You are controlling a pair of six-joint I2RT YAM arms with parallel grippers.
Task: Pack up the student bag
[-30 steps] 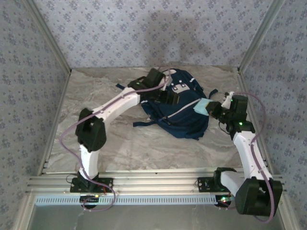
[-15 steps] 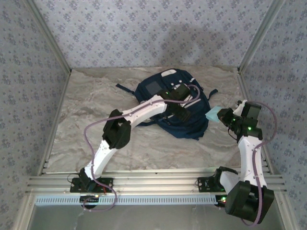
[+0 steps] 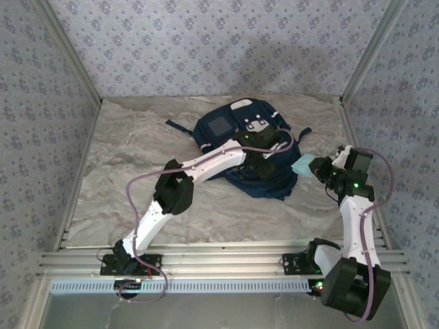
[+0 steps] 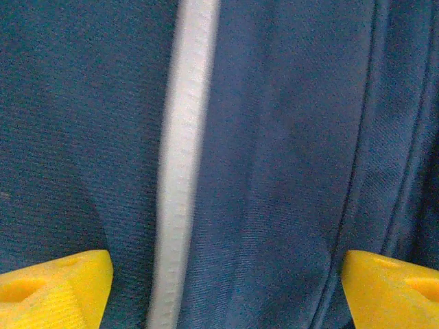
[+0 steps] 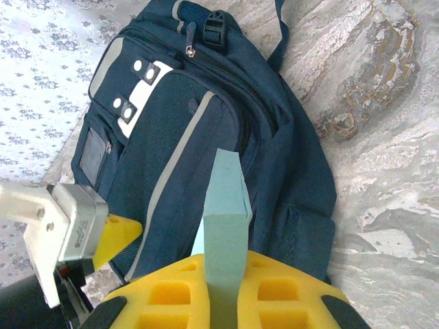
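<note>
**Left arm swings across the bag; book waits alongside**

The bag point(image 3: 209, 140) lies flat at the back-middle of the tabletop point(image 3: 137, 157). In the past second the left arm crossed over the bag toward its right side. The left fingers point(image 4: 55, 288) are now spread wide, close against the fabric on either side of a white stripe point(image 4: 182, 157), holding nothing. The right fingers point(image 5: 171, 295) drew back a little, clenched on the teal book point(image 5: 225, 219), just beside the bag's right edge. Likely the left arm is about to open the bag. Nothing looks packed yet.

Ahead of the book point(image 5: 223, 205) in my right gripper point(image 5: 223, 288), the left arm point(image 3: 206, 161) crossed the bag point(image 5: 206, 123); table point(image 5: 384, 137) rightward lay open.
</note>
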